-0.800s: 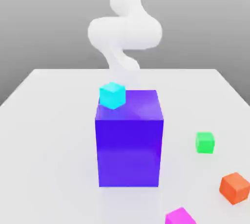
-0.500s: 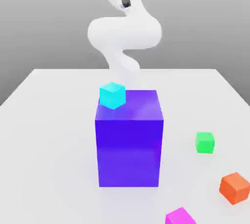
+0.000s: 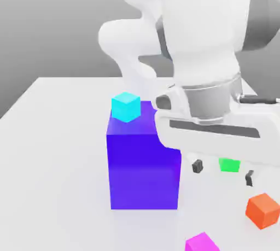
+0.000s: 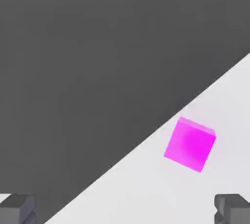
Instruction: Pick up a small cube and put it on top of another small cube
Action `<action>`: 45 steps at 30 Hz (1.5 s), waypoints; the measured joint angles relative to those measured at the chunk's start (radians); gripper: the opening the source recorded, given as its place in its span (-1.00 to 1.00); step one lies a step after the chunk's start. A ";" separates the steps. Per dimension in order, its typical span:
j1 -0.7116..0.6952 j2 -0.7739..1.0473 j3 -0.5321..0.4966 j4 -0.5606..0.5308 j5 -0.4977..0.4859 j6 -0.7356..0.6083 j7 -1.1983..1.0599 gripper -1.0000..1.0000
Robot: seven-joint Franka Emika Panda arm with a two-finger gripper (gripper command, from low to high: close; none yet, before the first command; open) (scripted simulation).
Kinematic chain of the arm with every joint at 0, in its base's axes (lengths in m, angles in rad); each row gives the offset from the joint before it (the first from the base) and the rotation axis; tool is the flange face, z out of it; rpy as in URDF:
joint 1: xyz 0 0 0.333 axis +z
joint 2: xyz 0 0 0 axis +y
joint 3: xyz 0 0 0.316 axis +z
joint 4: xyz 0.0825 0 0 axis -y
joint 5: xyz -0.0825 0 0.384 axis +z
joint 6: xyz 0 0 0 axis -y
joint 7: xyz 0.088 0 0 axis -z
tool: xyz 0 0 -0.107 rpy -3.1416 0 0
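Basically dropped right into frame: arm (image 3: pixel 205 53) swung down from the top edge of the exterior view within a second, now bulking over the upper right and centre, partly covering the big blue-purple cube (image 3: pixel 143 162). Means approach phase, heading for the lower right corner of the desk (image 3: pixel 54 135) by the look of it. End effector (image 3: pixel 223 171) spread wide, dark fingertips (image 3: pixel 197 165) well apart, nothing held between them, hovering roughly above the magenta cube. Cyan cube (image 3: pixel 126 106) sitting up on the big cube's top, upper left of centre, untouched. Orange cube (image 3: pixel 263 210) at the right edge, low. Small cube (image 3: pixel 201 243), the magenta one, at the bottom edge right of centre, resting on the desk near its edge; right of centre in the hand view (image 4: pixel 189 144), between the fingertips but farther off. Pick not yet started.
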 joint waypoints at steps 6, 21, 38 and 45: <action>0.106 0.158 -0.081 -0.009 -0.140 0.086 0.320 0.00; 0.157 0.343 -0.120 0.016 -0.183 0.223 0.446 -1.00; 0.102 0.066 0.171 -0.228 -0.093 0.113 -0.301 -1.00; 0.126 -0.054 0.291 -0.341 -0.029 0.109 -0.707 -1.00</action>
